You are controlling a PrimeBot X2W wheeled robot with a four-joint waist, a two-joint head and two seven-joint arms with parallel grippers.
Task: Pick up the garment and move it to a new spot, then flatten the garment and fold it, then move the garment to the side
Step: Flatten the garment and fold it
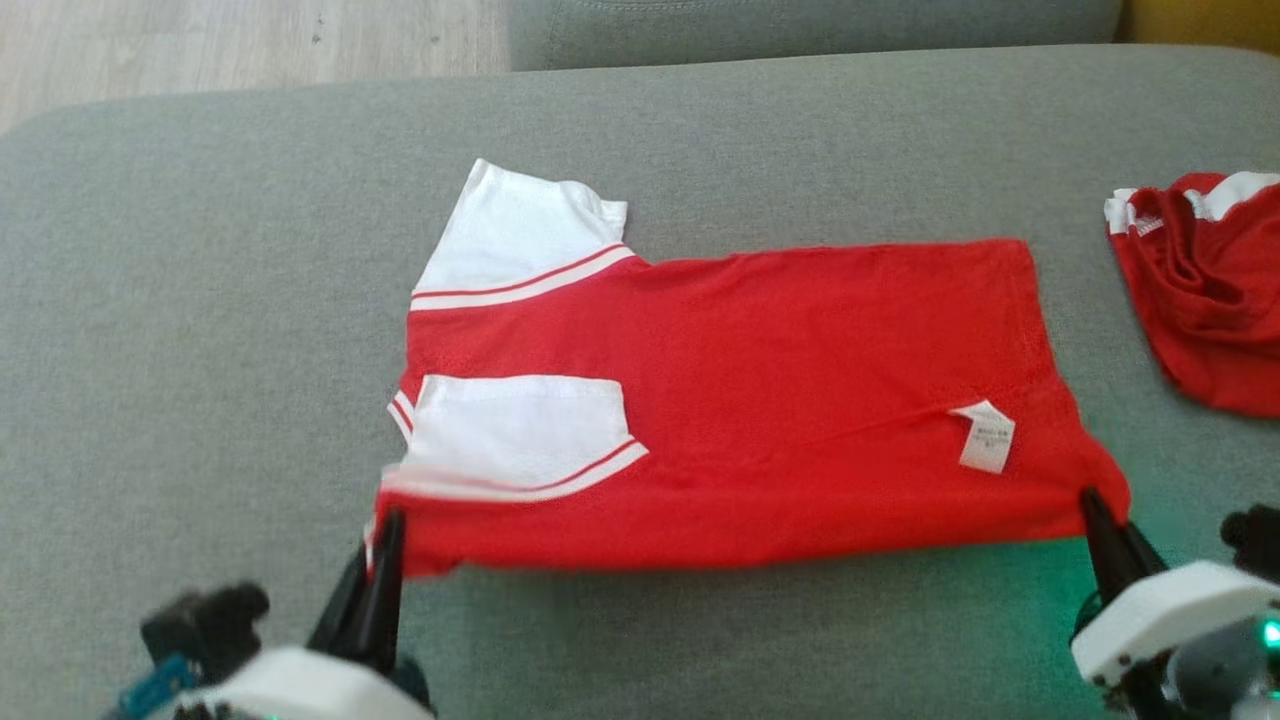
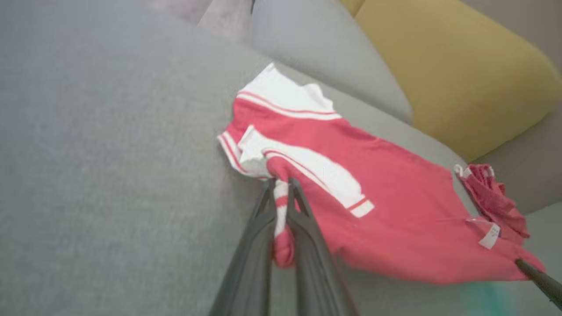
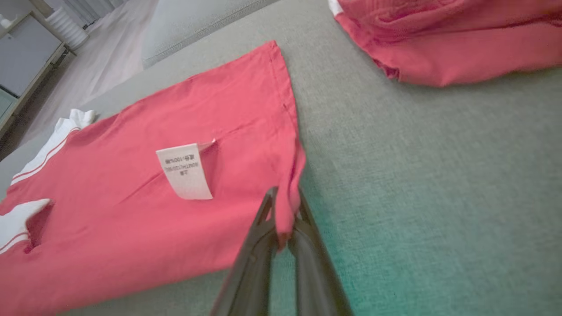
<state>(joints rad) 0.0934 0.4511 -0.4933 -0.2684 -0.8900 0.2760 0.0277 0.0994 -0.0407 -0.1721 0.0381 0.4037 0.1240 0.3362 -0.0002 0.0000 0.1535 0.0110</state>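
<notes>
The garment (image 1: 760, 400) is a red T-shirt with white, red-striped sleeves and a white care label, spread sideways on the grey cushion (image 1: 200, 300), inside out. Its near edge is lifted off the cushion. My left gripper (image 1: 385, 530) is shut on the near left corner by the sleeve; in the left wrist view (image 2: 283, 193) red and white cloth bunches between the fingers. At the near right corner my right gripper (image 1: 1090, 500) is shut on the hem, and the right wrist view (image 3: 285, 199) shows the red cloth (image 3: 175, 131) pinched between the fingers.
A second red and white garment (image 1: 1210, 290) lies crumpled at the cushion's right edge, also seen as a red heap (image 3: 439, 39) beyond my right gripper. A yellow cushion (image 2: 456, 66) and a grey backrest (image 1: 800, 25) stand behind. Wooden floor (image 1: 200, 50) shows at the far left.
</notes>
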